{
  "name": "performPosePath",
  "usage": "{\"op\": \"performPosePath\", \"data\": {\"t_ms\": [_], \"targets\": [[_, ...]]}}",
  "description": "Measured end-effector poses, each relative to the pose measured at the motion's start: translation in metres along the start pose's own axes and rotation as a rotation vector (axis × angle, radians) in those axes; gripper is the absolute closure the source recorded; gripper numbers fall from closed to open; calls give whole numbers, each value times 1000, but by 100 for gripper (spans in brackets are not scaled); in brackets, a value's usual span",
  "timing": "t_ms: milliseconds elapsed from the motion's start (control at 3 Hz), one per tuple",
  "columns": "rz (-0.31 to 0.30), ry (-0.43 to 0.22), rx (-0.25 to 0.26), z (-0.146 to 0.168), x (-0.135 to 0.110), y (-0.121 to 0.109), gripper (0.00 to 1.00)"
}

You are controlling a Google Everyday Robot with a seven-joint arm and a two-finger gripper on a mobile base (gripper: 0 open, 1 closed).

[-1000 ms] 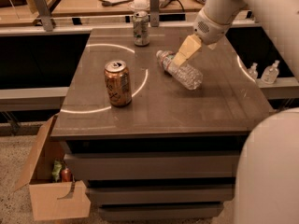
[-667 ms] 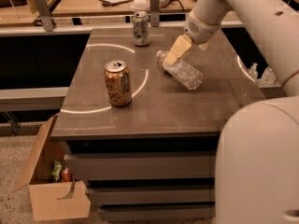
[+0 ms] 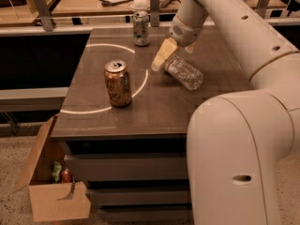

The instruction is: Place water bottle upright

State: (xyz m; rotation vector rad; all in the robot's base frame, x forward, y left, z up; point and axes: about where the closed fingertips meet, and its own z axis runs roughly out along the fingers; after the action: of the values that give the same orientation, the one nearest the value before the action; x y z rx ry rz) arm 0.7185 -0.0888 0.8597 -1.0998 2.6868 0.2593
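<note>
The water bottle (image 3: 185,73) is clear ribbed plastic and lies on its side on the dark table (image 3: 154,107), right of centre, with its neck end pointing to the back left. My gripper (image 3: 165,56) hangs from the white arm and sits at that neck end, touching or just over it. The bottle's cap is hidden behind the gripper.
A copper-coloured soda can (image 3: 118,83) stands upright at the table's left centre. A silver and green can (image 3: 140,28) stands at the back edge. My white arm and base (image 3: 239,149) fill the right foreground. An open cardboard box (image 3: 51,191) sits on the floor at the left.
My gripper has moved left and down along the bottle, from over its body to its neck end. The bottle still lies in the same place. The view has not shifted.
</note>
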Motion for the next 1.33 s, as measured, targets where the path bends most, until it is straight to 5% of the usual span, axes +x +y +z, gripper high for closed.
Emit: {"op": "performPosePath", "data": {"t_ms": [1000,1333], "targets": [[-103,34,11,7,-25,8,67],[-182,-69,15,-22,-41,14,92]]}}
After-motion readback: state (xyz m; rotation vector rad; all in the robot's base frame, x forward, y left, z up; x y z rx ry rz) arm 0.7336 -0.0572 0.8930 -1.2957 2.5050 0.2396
